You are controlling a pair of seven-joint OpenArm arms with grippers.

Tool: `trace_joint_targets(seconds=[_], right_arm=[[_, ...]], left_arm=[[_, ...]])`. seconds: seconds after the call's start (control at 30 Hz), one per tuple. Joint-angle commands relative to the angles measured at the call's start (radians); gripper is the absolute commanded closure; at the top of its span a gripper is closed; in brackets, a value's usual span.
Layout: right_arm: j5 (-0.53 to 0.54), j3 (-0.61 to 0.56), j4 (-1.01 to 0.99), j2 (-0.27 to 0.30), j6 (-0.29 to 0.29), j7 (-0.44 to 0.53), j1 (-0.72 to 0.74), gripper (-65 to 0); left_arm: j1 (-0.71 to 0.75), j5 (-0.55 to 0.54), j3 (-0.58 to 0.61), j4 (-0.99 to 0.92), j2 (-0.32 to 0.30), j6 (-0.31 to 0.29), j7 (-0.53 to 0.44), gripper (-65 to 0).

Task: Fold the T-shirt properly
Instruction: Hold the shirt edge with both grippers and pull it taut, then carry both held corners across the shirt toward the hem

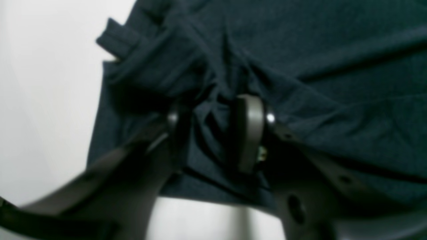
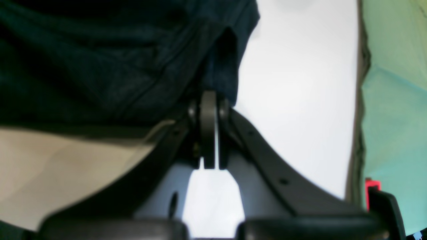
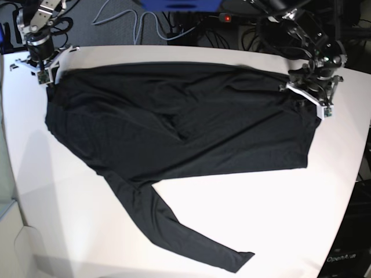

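one T-shirt (image 3: 174, 121), one white table (image 3: 278, 214), two arms

White table (image 3: 278, 220), T-shirt (image 3: 174, 121) spread flat across it, one sleeve trailing forward

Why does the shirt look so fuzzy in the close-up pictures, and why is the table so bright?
In the left wrist view the T-shirt and left gripper sit too near the lens, so they blur. In the right wrist view the table glares white while the right gripper looks dark and soft. The base view is sharp, but its wide lens bends the table's edges.
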Motion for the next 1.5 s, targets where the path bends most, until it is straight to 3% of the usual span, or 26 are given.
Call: trace_joint_targets(seconds=[0.0, 0.2, 0.43, 0.63, 0.77, 0.9, 1.47], right_arm=[[0.014, 0.005, 0.022, 0.007, -0.001, 0.028, 0.001, -0.6], [0.014, 0.008, 0.030, 0.011, -0.001, 0.031, 0.001, -0.6], [0.014, 0.118, 0.059, 0.008, -0.001, 0.025, 0.094, -2.2], [0.014, 0.163, 0.057, 0.011, -0.001, 0.023, 0.161, -23.2], [0.014, 0.157, 0.057, 0.010, -0.001, 0.031, 0.169, -36.9], [0.010, 0.164, 0.051, 0.001, -0.001, 0.023, 0.222, -45.3], [0.010, 0.137, 0.048, 0.005, -0.001, 0.025, 0.271, -46.9]], left_arm=[[-0.004, -0.004, -0.001, 0.011, -0.006, 0.004, -0.001, -24.4], [-0.004, -0.004, -0.001, 0.019, -0.006, 0.004, -0.001, -24.7], [-0.004, -0.006, -0.001, 0.024, -0.006, 0.004, -0.003, -26.7], [-0.018, -0.006, -0.001, 0.025, -0.006, 0.004, -0.008, -51.5], [-0.018, -0.006, -0.001, 0.025, -0.006, 0.004, -0.009, -52.1], [-0.027, -0.006, -0.001, 0.025, -0.006, 0.004, -0.009, -52.1], [-0.088, -0.006, -0.109, 0.070, -0.006, 0.004, -0.001, -52.1]])
